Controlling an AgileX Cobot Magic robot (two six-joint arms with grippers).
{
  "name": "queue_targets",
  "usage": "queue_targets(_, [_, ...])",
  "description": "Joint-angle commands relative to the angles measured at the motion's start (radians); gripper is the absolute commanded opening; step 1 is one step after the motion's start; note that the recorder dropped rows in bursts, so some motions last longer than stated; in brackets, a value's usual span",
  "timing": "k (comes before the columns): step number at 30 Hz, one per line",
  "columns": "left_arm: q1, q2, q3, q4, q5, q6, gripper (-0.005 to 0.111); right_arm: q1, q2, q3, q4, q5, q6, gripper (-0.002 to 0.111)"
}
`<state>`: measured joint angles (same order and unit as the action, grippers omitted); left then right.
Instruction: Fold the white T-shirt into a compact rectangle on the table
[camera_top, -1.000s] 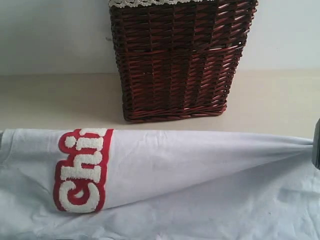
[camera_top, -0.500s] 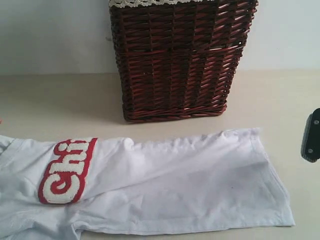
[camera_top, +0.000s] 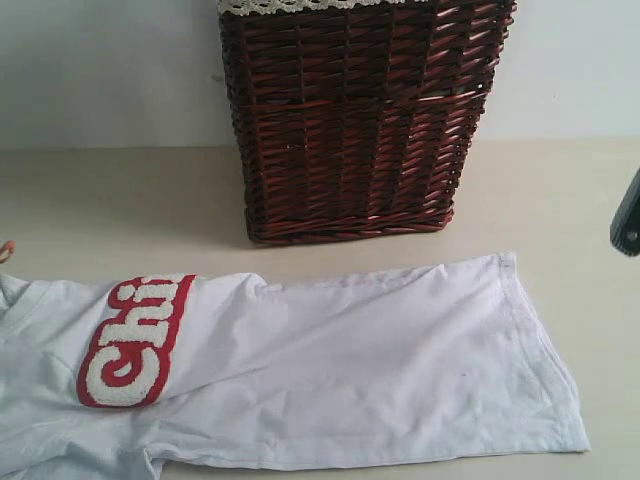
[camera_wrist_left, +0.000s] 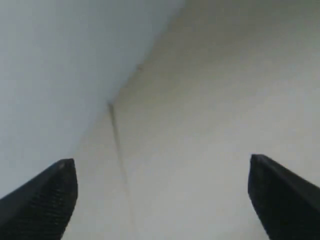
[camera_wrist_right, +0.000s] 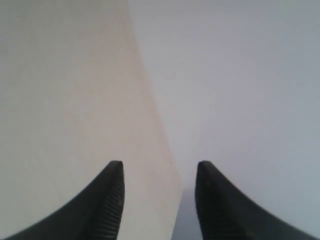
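The white T-shirt (camera_top: 350, 370) lies flat on the table (camera_top: 120, 200), folded lengthwise into a long band. The red-outlined letters (camera_top: 135, 340) sit near its left end, and its hem end lies at the right. In the left wrist view my left gripper (camera_wrist_left: 161, 170) is open wide with only bare table between its fingers. In the right wrist view my right gripper (camera_wrist_right: 160, 170) is also open and empty, facing the line where the table meets the wall. In the exterior view one dark finger (camera_top: 627, 215) of it shows at the right edge, above and clear of the shirt.
A tall dark wicker basket (camera_top: 355, 130) with white lace trim (camera_top: 300, 6) stands at the back centre against the pale wall (camera_top: 100, 70), just behind the shirt. A small orange bit (camera_top: 5, 250) peeks in at the left edge.
Both grippers have opened and let go of the shirt. Its raised, stretched edge has dropped and settled flat on the table. The right gripper has drawn up and away to the right.
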<state>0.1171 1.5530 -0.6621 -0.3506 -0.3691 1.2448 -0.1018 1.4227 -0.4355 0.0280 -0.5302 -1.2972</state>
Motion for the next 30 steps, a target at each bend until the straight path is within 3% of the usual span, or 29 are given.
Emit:
queue_targets(1, [-0.022, -0.135, -0.004, 0.258, -0.035, -0.252, 0.085, -0.004, -0.106, -0.003, -0.102, 0.248, 0.326, 0.023])
queue_targets(4, [-0.075, -0.243, -0.004, 0.256, 0.166, -0.49, 0.064, -0.004, -0.146, -0.003, -0.252, 0.461, 0.583, 0.0])
queue_targets(8, [-0.117, -0.381, 0.003, 0.231, 0.556, -0.827, -0.001, -0.004, -0.186, -0.003, -0.303, 0.45, 0.633, 0.0])
queue_targets(11, [-0.104, -0.51, 0.041, 0.231, 0.672, -0.856, 0.001, -0.004, -0.208, -0.003, -0.303, 0.378, 0.654, 0.0])
queue_targets(14, [-0.051, -0.672, 0.084, 0.176, 0.665, -0.864, 0.001, -0.004, -0.301, -0.003, -0.288, 0.247, 0.699, 0.0])
queue_targets(19, [0.062, -0.956, 0.141, -0.051, 0.649, -0.864, 0.001, -0.004, -0.541, -0.003, -0.29, 0.14, 1.098, 0.0])
queue_targets(22, [0.095, -1.092, 0.18, -0.138, 0.658, -0.864, 0.001, -0.004, -0.691, -0.003, -0.292, 0.22, 1.247, 0.0])
queue_targets(30, [0.095, -1.317, 0.348, -0.118, 0.671, -0.844, 0.001, -0.004, -1.044, 0.019, -0.297, 0.616, 1.241, 0.0])
